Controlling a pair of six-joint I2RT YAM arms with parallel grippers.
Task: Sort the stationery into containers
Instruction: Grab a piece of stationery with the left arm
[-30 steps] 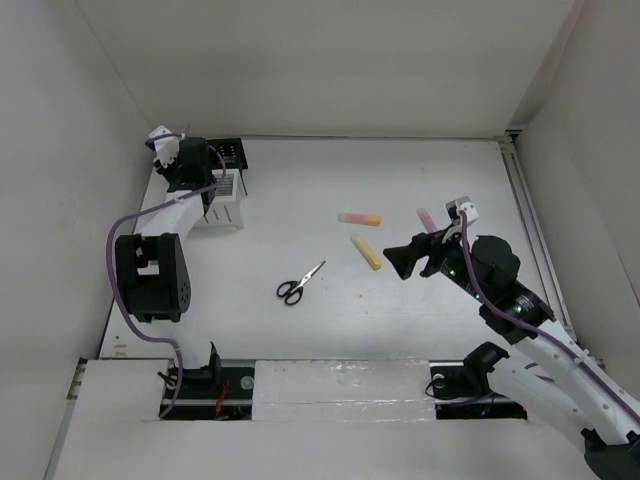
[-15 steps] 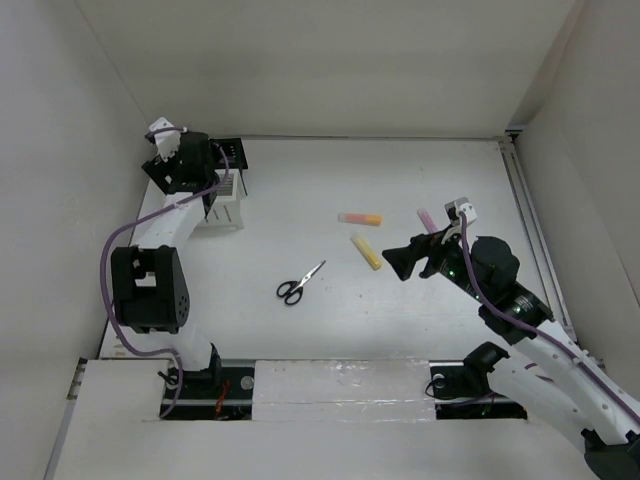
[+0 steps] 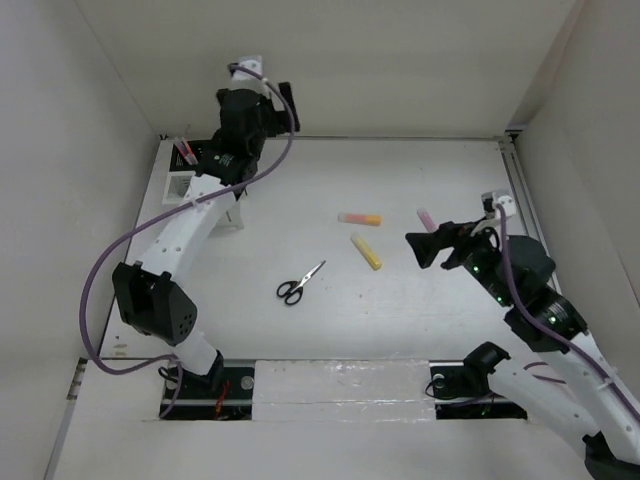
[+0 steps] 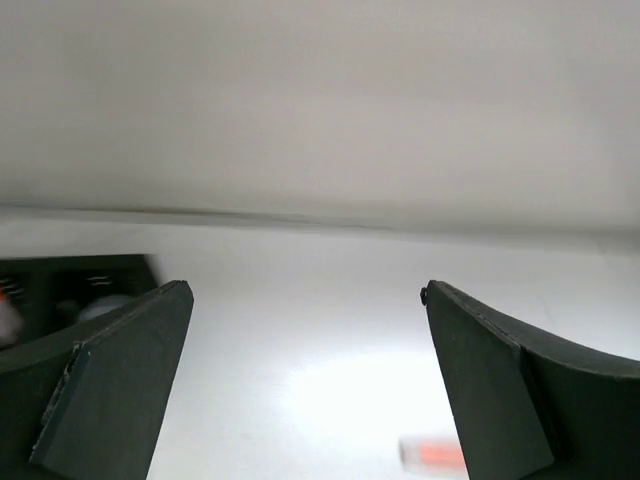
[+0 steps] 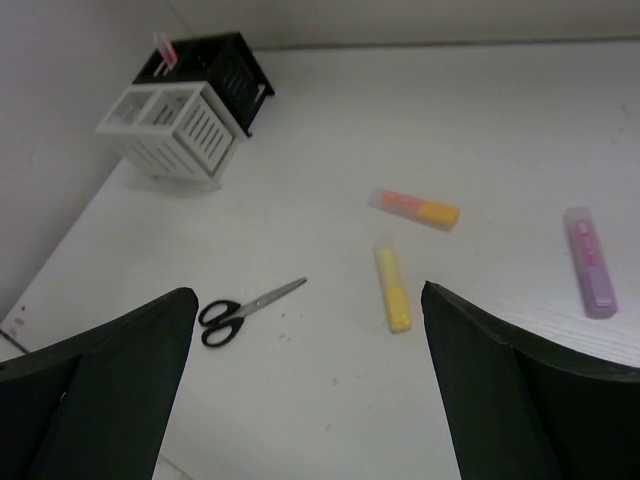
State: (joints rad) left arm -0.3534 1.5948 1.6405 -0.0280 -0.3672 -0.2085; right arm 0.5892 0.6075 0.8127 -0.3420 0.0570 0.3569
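Fig.: two arms over a white worktop (image 3: 420, 170), stationery partly sorted. R claw (image 5: 307, 295): jaws wide apart, nothing betw. them, held above the worktop and pointing nearly level out over the loose items. Seen from the R wrist, the yellow marker (image 5: 391, 298) lies flat ahead of the claw, inside the gap and close to its right finger. The orange marker (image 5: 415, 209) lies just beyond the yellow one, apart from it. The pink-purple marker (image 5: 588, 262) lies out past the right finger, well to the right. Black-handled scissors (image 5: 245, 308), closed, lie ahead of the claw near its left finger, handles toward that finger and blades pointing into the gap. Far ahead-left of the R claw stands the white slatted organizer (image 5: 175, 130), and the black mesh holder (image 5: 225, 65) is right behind it; contact betw. the two cannot be told. Thin red pens (image 5: 165, 48) stand upright at the holder's end farthest from the claw. L claw (image 4: 305, 295): jaws also wide, empty, raised high by the far-left corner and facing the back wall. In the L wrist view the holder shows blurred, low and just outside the left finger. An orange blur, prob. the orange marker, sits low near the right finger.
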